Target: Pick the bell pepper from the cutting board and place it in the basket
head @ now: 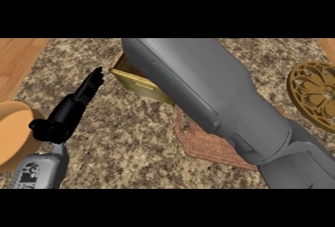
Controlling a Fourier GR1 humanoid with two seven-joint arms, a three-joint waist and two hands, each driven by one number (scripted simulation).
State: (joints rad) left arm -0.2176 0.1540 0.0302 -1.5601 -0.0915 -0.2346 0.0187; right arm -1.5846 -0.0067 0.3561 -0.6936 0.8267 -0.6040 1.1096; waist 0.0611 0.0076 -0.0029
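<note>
My right forearm (209,97) runs from the lower right up to the top middle and fills much of the view. Its hand is out of sight past the top edge. Under the forearm lies the reddish-brown cutting board (203,144), mostly covered. A yellow basket (138,81) peeks out left of the forearm near the top, and only one wall with a slot shows. The bell pepper is not visible anywhere. My left hand (72,111) stands at the left with fingers straight and pointing up, open and holding nothing, a short way left of the basket.
A tan round bowl (12,133) sits at the left edge beside my left wrist. An ornate brown round plate (317,95) lies at the right edge. The speckled counter (124,146) has wooden strips at both far corners.
</note>
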